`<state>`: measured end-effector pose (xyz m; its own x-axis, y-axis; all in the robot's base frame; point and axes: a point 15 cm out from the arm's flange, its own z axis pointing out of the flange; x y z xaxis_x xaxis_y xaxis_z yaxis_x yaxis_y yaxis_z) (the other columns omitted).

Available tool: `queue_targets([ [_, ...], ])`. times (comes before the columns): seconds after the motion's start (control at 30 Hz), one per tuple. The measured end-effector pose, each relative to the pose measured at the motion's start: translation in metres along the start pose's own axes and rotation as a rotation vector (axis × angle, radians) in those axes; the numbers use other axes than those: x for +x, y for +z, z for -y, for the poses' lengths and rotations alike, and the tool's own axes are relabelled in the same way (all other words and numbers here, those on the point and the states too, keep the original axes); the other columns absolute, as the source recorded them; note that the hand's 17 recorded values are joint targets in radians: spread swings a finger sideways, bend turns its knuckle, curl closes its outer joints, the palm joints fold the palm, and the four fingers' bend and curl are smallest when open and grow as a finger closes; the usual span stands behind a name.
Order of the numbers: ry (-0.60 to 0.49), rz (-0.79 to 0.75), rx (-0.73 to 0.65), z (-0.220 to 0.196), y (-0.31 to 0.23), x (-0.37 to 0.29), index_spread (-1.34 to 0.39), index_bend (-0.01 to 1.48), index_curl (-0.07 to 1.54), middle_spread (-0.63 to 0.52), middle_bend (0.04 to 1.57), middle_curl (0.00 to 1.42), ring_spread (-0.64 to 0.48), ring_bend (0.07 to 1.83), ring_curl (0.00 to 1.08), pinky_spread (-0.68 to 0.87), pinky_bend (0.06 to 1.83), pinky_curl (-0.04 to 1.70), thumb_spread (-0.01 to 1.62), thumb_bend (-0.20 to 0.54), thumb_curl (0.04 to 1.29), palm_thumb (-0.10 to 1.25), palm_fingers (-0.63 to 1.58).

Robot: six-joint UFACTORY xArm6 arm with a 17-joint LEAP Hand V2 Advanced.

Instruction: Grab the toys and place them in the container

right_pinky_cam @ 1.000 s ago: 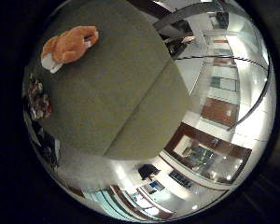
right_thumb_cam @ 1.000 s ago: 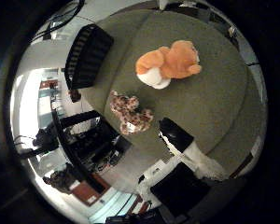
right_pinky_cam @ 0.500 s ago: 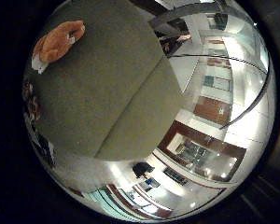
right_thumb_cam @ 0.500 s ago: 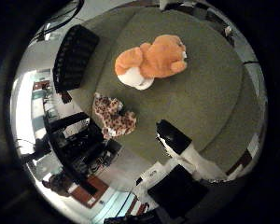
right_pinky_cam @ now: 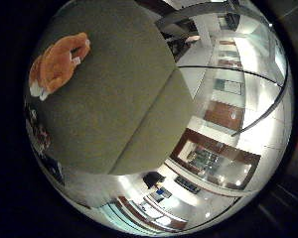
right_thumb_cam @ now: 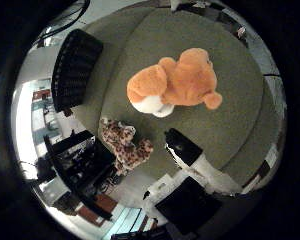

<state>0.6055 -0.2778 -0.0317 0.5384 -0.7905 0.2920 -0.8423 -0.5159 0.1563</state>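
An orange plush toy with a white patch lies on the olive-green cloth-covered table, and it fills a good part of the thumb side view. A spotted leopard plush lies near the table's edge beside it. A black slatted container stands at the table's far side. One black-tipped white finger of my hand reaches in straight, above the cloth and clear of both toys. The orange toy also shows in the little finger side view.
The table's edge drops off to a shiny floor. Dark furniture and equipment stand on the floor beyond the leopard plush. Room walls and panels lie further off.
The view has closed in on the orange toy, which now looks bigger and nearer the palm. The toys themselves have not moved on the cloth.
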Motion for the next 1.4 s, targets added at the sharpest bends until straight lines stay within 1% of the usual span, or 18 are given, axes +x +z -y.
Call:
queue_targets([
  [0.23,-0.027,0.013,0.000,0.017,0.010,-0.023,-0.39,0.18,0.32,-0.04,0.19,0.31,0.13,0.20,0.26,0.31,0.39,0.13,1.07,-0.023,0.34,0.64,0.19],
  [0.67,-0.052,0.068,-0.036,0.025,0.052,-0.072,-0.39,0.18,0.31,-0.04,0.19,0.31,0.13,0.21,0.27,0.31,0.39,0.13,1.07,-0.023,0.34,0.64,0.20],
  [0.97,-0.056,0.099,-0.059,0.021,0.077,-0.096,-0.39,0.17,0.31,-0.04,0.19,0.31,0.13,0.21,0.27,0.32,0.41,0.12,1.06,-0.023,0.34,0.65,0.20],
  [1.07,-0.049,0.110,-0.068,0.016,0.085,-0.100,-0.39,0.17,0.31,-0.04,0.19,0.31,0.13,0.22,0.27,0.33,0.42,0.12,1.06,-0.024,0.34,0.65,0.21],
  [1.17,-0.038,0.125,-0.082,0.006,0.096,-0.103,-0.39,0.16,0.30,-0.05,0.20,0.31,0.10,0.26,0.27,0.34,0.46,0.12,1.06,-0.024,0.34,0.65,0.26],
  [1.23,-0.033,0.129,-0.084,0.002,0.099,-0.102,-0.37,0.14,0.27,-0.10,0.25,0.33,0.04,0.37,0.29,0.33,0.52,0.11,1.06,-0.023,0.34,0.65,0.46],
  [1.27,-0.032,0.130,-0.086,0.000,0.101,-0.102,-0.37,0.15,0.27,-0.13,0.31,0.35,-0.02,0.45,0.30,0.27,0.57,0.10,1.06,-0.023,0.34,0.65,0.61],
  [1.3,-0.026,0.133,-0.088,-0.003,0.102,-0.101,-0.37,0.16,0.27,-0.16,0.36,0.37,-0.08,0.52,0.32,0.19,0.60,0.09,1.06,-0.023,0.34,0.66,0.72],
  [1.33,-0.023,0.134,-0.088,-0.005,0.103,-0.099,-0.39,0.18,0.27,-0.20,0.46,0.41,-0.16,0.62,0.35,0.04,0.72,0.10,1.06,-0.022,0.34,0.66,1.04],
  [1.37,-0.021,0.131,-0.081,-0.005,0.104,-0.097,-0.40,0.20,0.29,-0.22,0.49,0.44,-0.19,0.71,0.39,-0.07,0.79,0.12,1.06,-0.021,0.34,0.66,1.16],
  [1.4,-0.016,0.125,-0.069,-0.006,0.104,-0.093,-0.43,0.31,0.36,-0.24,0.62,0.51,-0.23,0.80,0.45,-0.20,0.94,0.18,1.06,-0.016,0.34,0.68,1.32],
])
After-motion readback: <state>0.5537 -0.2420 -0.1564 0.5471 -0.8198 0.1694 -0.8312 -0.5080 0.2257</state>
